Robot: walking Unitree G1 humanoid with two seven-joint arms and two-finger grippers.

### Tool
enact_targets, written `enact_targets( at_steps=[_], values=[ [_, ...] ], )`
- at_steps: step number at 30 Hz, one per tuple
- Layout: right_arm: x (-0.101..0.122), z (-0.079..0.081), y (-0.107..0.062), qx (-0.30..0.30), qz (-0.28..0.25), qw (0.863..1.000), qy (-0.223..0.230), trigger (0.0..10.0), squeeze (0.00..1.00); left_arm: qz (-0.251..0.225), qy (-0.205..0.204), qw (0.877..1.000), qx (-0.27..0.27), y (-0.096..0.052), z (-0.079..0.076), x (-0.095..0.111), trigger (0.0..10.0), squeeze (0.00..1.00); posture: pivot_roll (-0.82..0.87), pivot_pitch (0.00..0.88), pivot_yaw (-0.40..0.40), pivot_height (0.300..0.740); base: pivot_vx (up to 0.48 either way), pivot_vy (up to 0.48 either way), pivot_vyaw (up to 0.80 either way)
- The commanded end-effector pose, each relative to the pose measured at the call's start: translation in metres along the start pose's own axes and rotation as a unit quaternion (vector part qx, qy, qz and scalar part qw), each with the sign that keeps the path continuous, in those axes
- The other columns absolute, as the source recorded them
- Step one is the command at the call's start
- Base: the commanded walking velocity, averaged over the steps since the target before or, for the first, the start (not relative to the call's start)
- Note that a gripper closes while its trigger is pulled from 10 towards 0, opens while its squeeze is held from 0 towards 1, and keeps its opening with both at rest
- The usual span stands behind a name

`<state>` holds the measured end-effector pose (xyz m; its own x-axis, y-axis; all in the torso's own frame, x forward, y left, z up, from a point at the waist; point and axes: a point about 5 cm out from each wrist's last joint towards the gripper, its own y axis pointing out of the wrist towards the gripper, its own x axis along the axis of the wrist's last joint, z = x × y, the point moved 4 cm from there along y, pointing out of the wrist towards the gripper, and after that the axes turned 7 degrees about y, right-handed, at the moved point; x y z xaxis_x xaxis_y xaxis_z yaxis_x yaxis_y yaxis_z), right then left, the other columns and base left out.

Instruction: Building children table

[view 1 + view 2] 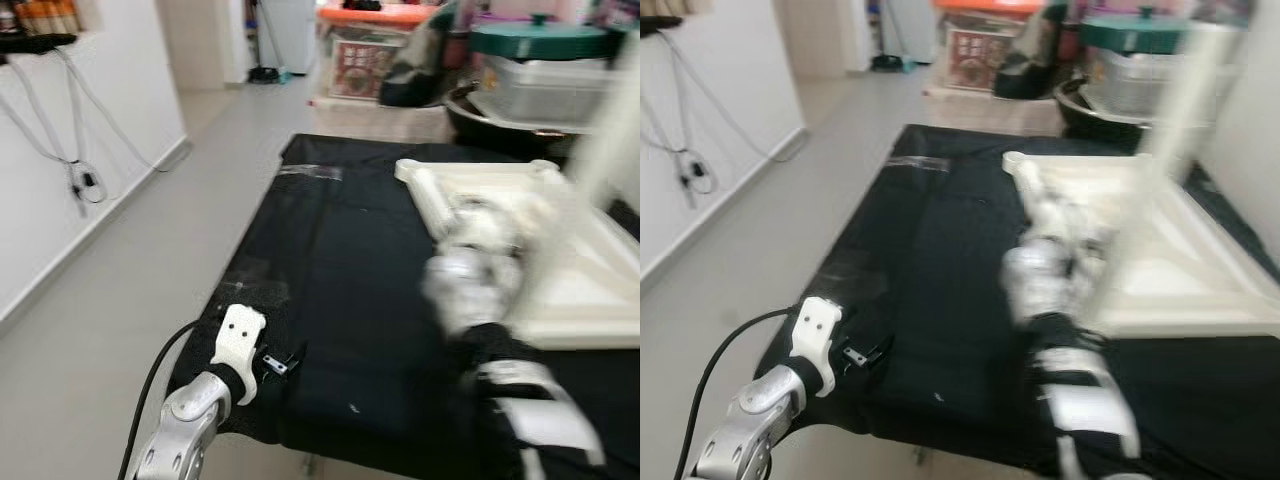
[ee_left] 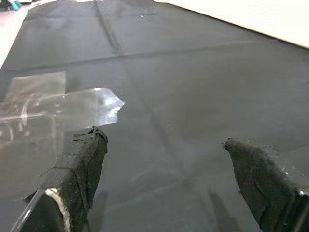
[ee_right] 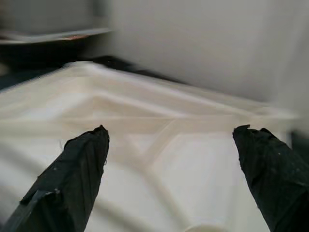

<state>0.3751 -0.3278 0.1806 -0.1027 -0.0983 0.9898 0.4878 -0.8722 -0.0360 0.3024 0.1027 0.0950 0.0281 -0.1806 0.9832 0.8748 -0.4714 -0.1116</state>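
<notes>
Tabletop (image 1: 580, 270), cream plastic and upside down with its ribbed underside showing, lies on the right part of a black sheet (image 1: 340, 300) spread over a table (image 1: 150, 250). A pale leg (image 1: 1160, 140) rises from it at a tilt, blurred in both eye views.

Right pincer (image 3: 169, 159) hangs just above the tabletop's underside, its two black fingers (image 3: 72, 179) spread wide with nothing between them. The right arm (image 1: 480, 300) reaches across the sheet toward the tabletop's near left edge and is smeared by motion.

Left pincer (image 2: 178, 179) sits low at the near left edge of the sheet, fingers (image 2: 77, 169) parted and empty, pointing along the black fabric. A strip of clear tape (image 2: 63, 108) lies on the sheet just ahead of one finger. The left arm (image 1: 185, 425), silver with a white bracket at the wrist, comes up from the lower left with a black cable (image 1: 150, 390) looping beside it.

Beyond the sheet stand storage boxes, one with a green lid (image 1: 540, 40), and an orange lid (image 1: 375, 14) farther back. A white wall (image 1: 90, 130) runs along the left, with cords (image 1: 70, 160) hanging from it.
</notes>
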Motion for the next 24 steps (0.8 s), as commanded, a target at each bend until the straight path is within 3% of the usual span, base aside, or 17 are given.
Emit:
enact_targets(
  at_steps=[1,2,3,4,6,8,10,12,13,15,16,18,19,21,23,24],
  values=[
    [-0.019,-0.037,0.015,-0.059,0.029,0.998,-0.01,10.0,0.58,0.01,-0.002,1.0,-0.001,-0.002,-0.002,-0.006,10.0,0.0,0.06,0.0,-0.048,0.74,0.0,0.0,0.0],
    [-0.019,-0.064,0.029,-0.087,0.027,0.996,-0.026,10.0,0.58,0.011,-0.004,1.0,-0.001,-0.003,-0.003,-0.007,10.0,0.0,0.06,0.0,-0.047,0.74,0.0,0.0,0.0],
    [-0.013,-0.103,0.045,-0.127,0.007,0.991,-0.052,10.0,0.59,0.013,-0.005,1.0,-0.002,-0.004,-0.004,-0.008,10.0,0.0,0.05,0.0,-0.041,0.74,0.0,0.0,0.0],
    [-0.013,-0.103,0.045,-0.127,0.007,0.991,-0.052,10.0,0.59,0.013,-0.005,1.0,-0.002,-0.004,-0.004,-0.008,10.0,0.0,0.05,0.0,-0.041,0.74,0.0,0.0,0.0],
    [0.008,-0.173,0.065,-0.203,-0.028,0.975,-0.087,10.0,0.59,0.016,-0.005,1.0,-0.001,-0.004,0.0,-0.009,10.0,0.0,0.02,0.0,-0.019,0.74,0.0,0.0,0.0],
    [0.008,-0.173,0.065,-0.203,-0.028,0.975,-0.087,10.0,0.59,0.016,-0.005,1.0,-0.001,-0.004,0.0,-0.009,10.0,0.0,0.02,0.0,-0.019,0.74,0.0,0.0,0.0],
    [0.022,-0.21,0.072,-0.246,-0.04,0.964,-0.093,10.0,0.58,0.017,-0.005,1.0,0.001,-0.004,0.004,-0.009,10.0,0.0,0.01,0.0,-0.01,0.74,0.0,0.0,0.0],
    [0.023,-0.214,0.074,-0.243,-0.037,0.966,-0.085,10.0,0.59,0.018,-0.004,1.0,0.001,-0.004,0.005,-0.009,10.0,0.0,0.0,0.0,-0.001,0.74,0.0,0.0,0.0],
    [0.014,-0.186,0.074,-0.182,-0.02,0.98,-0.073,10.0,0.58,0.018,-0.002,1.0,-0.004,-0.002,0.004,-0.009,10.0,0.0,0.0,0.0,0.005,0.74,0.0,0.0,0.0],
    [0.014,-0.186,0.074,-0.182,-0.02,0.98,-0.073,10.0,0.58,0.018,-0.002,1.0,-0.004,-0.002,0.004,-0.009,10.0,0.0,0.0,0.0,0.005,0.74,0.0,0.0,0.0],
    [0.009,-0.171,0.073,-0.153,-0.015,0.986,-0.069,10.0,0.58,0.018,-0.001,1.0,-0.006,-0.002,0.003,-0.008,10.0,0.0,0.0,0.0,0.005,0.74,0.0,0.0,0.0],
    [-0.009,-0.102,0.059,-0.019,0.01,0.998,-0.054,10.0,0.6,0.016,0.0,1.0,-0.009,0.0,0.003,-0.007,10.0,0.0,0.01,0.0,0.0,0.74,0.0,0.0,0.0],
    [-0.017,-0.056,0.043,0.079,0.015,0.996,-0.05,10.0,0.6,0.014,0.001,1.0,-0.006,0.001,0.004,-0.005,10.0,0.0,0.02,0.0,-0.007,0.74,0.0,0.0,0.0],
    [-0.017,-0.056,0.043,0.079,0.015,0.996,-0.05,10.0,0.6,0.014,0.001,1.0,-0.006,0.001,0.004,-0.005,10.0,0.0,0.02,0.0,-0.007,0.74,0.0,0.0,0.0],
    [-0.024,0.009,0.007,0.227,0.017,0.973,-0.038,10.0,0.61,0.011,0.002,1.0,-0.002,0.002,0.006,-0.003,10.0,0.0,0.03,0.0,-0.015,0.74,0.0,0.0,0.0],
    [-0.024,0.009,0.007,0.227,0.017,0.973,-0.038,10.0,0.61,0.011,0.002,1.0,-0.002,0.002,0.006,-0.003,10.0,0.0,0.03,0.0,-0.015,0.74,0.0,0.0,0.0]
  ],
)
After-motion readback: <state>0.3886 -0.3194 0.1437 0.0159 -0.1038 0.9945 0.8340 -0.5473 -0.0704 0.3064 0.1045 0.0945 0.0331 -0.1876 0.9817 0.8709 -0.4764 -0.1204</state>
